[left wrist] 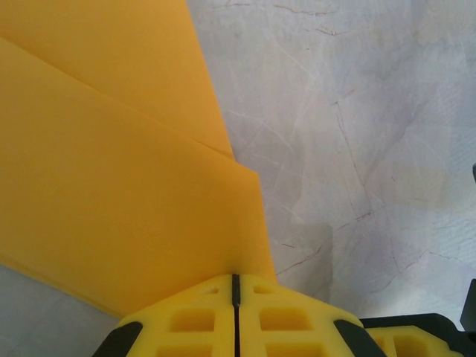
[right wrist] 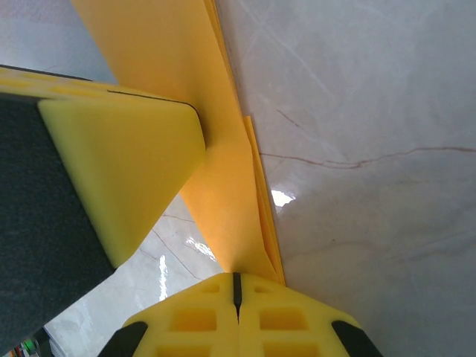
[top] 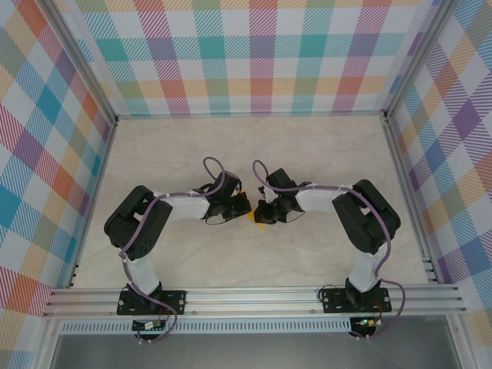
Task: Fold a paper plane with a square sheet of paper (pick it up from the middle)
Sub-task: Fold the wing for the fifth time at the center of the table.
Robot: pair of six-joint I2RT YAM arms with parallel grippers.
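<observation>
The orange-yellow paper plane point(top: 260, 221) is a small folded piece held between the two grippers at the table's middle. In the left wrist view its layered flaps point(left wrist: 111, 186) spread up and left from my left gripper point(left wrist: 236, 277), whose yellow jaws are pressed together on the paper's edge. In the right wrist view the folded paper point(right wrist: 223, 201) runs upward as a narrow strip of several layers from my right gripper point(right wrist: 237, 275), shut on its end. The left gripper's yellow finger point(right wrist: 126, 163) touches the paper from the left. Seen from above, the left gripper point(top: 244, 207) and right gripper point(top: 265, 211) nearly meet.
The pale marble-patterned table point(top: 231, 146) is ringed by checked walls point(top: 254, 54) on three sides, with an aluminium rail point(top: 254, 296) along the near edge carrying both arm bases. Both arms bend inward toward the centre.
</observation>
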